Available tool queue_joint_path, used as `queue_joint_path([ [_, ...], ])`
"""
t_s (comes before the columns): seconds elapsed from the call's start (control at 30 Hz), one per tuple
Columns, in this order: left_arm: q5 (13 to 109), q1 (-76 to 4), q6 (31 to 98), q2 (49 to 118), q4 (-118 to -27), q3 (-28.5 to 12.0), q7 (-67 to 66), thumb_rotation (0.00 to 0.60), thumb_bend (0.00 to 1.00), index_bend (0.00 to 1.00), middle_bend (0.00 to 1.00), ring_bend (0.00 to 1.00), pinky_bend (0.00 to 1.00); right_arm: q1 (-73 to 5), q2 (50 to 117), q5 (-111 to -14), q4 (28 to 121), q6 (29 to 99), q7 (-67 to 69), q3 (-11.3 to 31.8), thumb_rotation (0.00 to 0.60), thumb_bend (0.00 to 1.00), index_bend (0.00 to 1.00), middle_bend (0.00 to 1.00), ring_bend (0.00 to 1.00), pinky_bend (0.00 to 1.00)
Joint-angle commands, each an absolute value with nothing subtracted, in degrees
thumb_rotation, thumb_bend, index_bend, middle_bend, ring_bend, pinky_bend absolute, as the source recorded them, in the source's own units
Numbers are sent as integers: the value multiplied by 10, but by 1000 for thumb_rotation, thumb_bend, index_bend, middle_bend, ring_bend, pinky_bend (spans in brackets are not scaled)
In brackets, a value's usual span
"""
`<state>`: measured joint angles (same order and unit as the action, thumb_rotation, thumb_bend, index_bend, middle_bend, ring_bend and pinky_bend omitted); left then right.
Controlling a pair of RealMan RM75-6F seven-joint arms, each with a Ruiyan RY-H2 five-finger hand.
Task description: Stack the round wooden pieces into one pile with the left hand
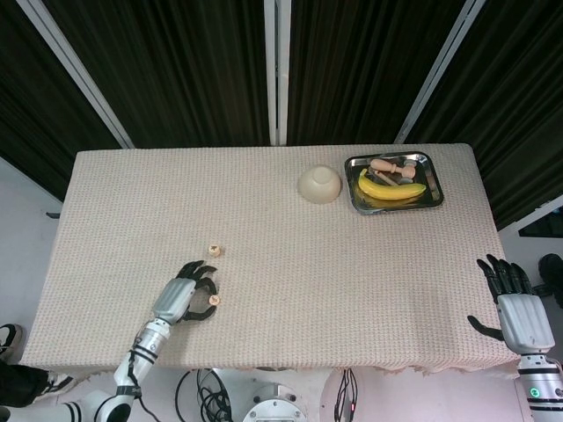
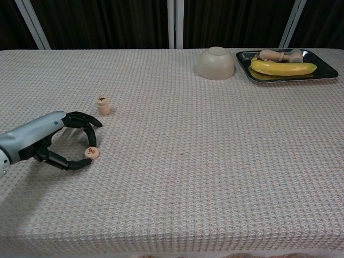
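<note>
A single round wooden piece (image 2: pixel 91 152) with a red mark lies flat on the cloth, also seen from above as the small disc (image 1: pixel 214 300). A short pile of round wooden pieces (image 2: pixel 102 105) stands further back, the pile (image 1: pixel 213 251) in the head view. My left hand (image 2: pixel 51 141) lies low on the table, its fingers and thumb curved around the single piece from the left, fingertips close to or touching it; the piece still rests on the cloth. In the head view the left hand (image 1: pixel 183 297) sits just left of the disc. My right hand (image 1: pixel 512 303) rests spread at the table's right edge.
An upturned beige bowl (image 2: pixel 215 63) stands at the back. Right of it a metal tray (image 2: pixel 324 76) holds a banana (image 2: pixel 283 67) and small wooden items. The table is covered by a woven cloth (image 2: pixel 204 156).
</note>
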<state>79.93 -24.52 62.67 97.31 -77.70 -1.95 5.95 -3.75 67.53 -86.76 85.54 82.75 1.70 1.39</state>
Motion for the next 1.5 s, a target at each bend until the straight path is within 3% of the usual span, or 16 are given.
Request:
queue_joint_path([
  [0.03,800,-245,626,973,-777,-19,59,600,285,497,163,0,0,-37,675,-867,855,827,18,14,600,93,0,0,0,0],
  [0.43,801,-239,633,962,-790,-20,72,600,311,524,179,0,0,-39,675,-868,854,826,19,14,600,93,0,0,0,0],
  [0.67,808,-220,670,919,-825,-20,80,600,311,527,185,0,0,-38,675,-869,854,828,20,15,600,93,0,0,0,0],
  [0.87,785,-218,676,874,-849,-48,88,600,311,524,186,0,0,-39,677,-870,853,827,16,14,600,95,0,0,0,0],
  [1.23,721,-297,573,851,-845,-130,128,600,311,518,180,0,0,-44,682,-868,857,823,6,18,600,103,0,0,0,0],
  [1.5,706,-332,539,881,-810,-139,133,600,311,517,177,0,0,-45,675,-881,872,832,4,16,600,101,0,0,0,0],
])
